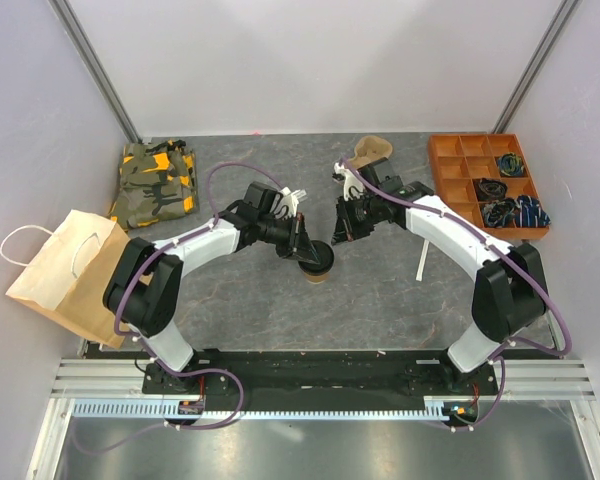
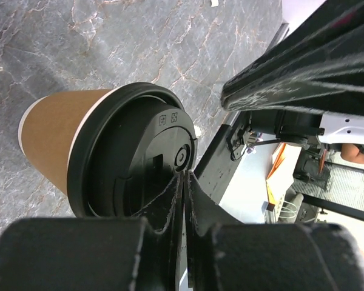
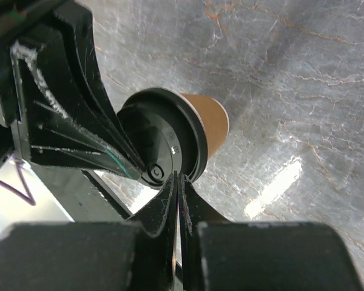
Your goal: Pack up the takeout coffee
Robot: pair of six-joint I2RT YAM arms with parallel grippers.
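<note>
- One takeout coffee [image 1: 317,264] is seen, a tan paper cup standing near the middle of the bench [image 1: 400,300].
- One black lid [image 2: 133,154] is fitted on the cup.
- The left hand [image 2: 185,182] is clenched with nothing between its fingers, and its tips are laid on top of the lid.
- The right hand [image 3: 177,182] is likewise clenched and empty; its tips are held at the lid's rim, and it cannot be told whether they touch.
- Two arms are thus brought together over the single cup, one from each side.
- One tan pulp carrier [image 1: 372,150] is found at the far edge, well apart from the cup.
- One white strip [image 1: 422,262] is laid to the right.
- One orange tray [image 1: 450,165] with compartments is placed at the far right; dark items are held in some of them.
- One camouflage cloth [image 1: 155,185] is placed at the far left.
- One brown paper bag [image 1: 65,270] with white handles is laid at the left edge.
</note>
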